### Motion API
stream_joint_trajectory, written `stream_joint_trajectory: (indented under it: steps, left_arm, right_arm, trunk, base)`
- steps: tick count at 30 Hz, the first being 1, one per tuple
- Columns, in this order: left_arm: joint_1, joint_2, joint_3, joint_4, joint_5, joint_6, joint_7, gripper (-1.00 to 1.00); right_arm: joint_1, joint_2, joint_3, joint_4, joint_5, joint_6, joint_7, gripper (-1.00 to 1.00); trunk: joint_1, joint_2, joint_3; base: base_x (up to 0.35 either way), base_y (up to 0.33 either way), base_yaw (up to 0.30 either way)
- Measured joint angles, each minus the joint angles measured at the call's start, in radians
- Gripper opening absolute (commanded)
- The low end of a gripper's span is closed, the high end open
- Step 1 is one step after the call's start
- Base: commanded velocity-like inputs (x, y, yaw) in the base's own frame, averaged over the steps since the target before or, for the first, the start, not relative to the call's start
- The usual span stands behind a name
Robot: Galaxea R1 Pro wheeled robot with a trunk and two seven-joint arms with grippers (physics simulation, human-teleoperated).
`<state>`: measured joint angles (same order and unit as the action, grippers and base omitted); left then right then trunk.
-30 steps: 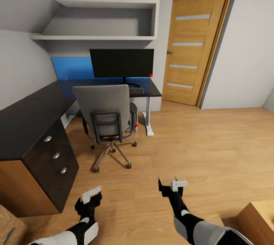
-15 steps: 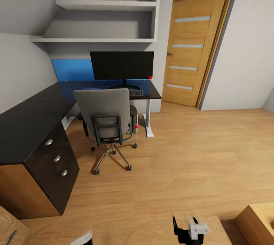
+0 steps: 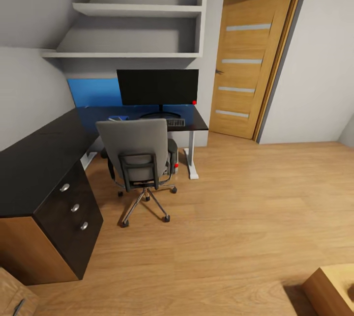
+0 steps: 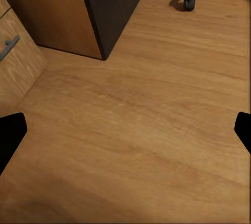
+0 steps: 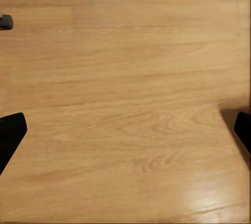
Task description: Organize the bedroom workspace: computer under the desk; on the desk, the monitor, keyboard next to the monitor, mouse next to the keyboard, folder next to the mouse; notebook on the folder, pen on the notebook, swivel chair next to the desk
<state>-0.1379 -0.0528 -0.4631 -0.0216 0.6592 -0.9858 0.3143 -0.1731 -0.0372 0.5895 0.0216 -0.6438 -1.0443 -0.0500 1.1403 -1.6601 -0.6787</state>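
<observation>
The grey padded swivel chair (image 3: pixel 136 156) sits tucked at the black L-shaped table (image 3: pixel 44 158), back turned, hiding its seat — so approach from its side to reach any folder, with the left tool (image 4: pixel 125 130) and right tool (image 5: pixel 125 127) both wide open, empty.

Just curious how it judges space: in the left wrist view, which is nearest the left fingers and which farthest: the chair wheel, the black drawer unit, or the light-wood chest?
1. light-wood chest, closest to the left fingers.
2. black drawer unit, just behind the chest.
3. chair wheel, farthest, out beyond the unit's corner.
</observation>
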Motion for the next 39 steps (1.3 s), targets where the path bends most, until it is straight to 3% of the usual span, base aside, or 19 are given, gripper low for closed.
stream_joint_trajectory:
  steps: [13,29,39]
  left_arm:
    - [0.127,0.000,-0.002,0.000,-0.001,-0.030,-0.025,1.00]
    - [0.134,-0.007,-0.006,-0.001,-0.005,-0.029,-0.029,1.00]
    - [0.133,-0.002,-0.001,-0.001,0.001,-0.017,-0.028,1.00]
  right_arm:
    - [0.079,0.002,0.000,-0.001,-0.032,0.000,0.000,1.00]
    - [0.080,0.016,0.003,-0.005,-0.033,0.018,0.003,1.00]
    - [0.080,0.017,0.004,-0.005,-0.033,0.018,0.003,1.00]
  trunk:
    - [-0.050,0.091,0.041]
    - [-0.111,0.203,0.091]
    - [-0.111,0.203,0.091]
  base:
    - [0.000,0.000,0.000]
    - [0.000,0.000,0.000]
    - [0.000,0.000,0.000]
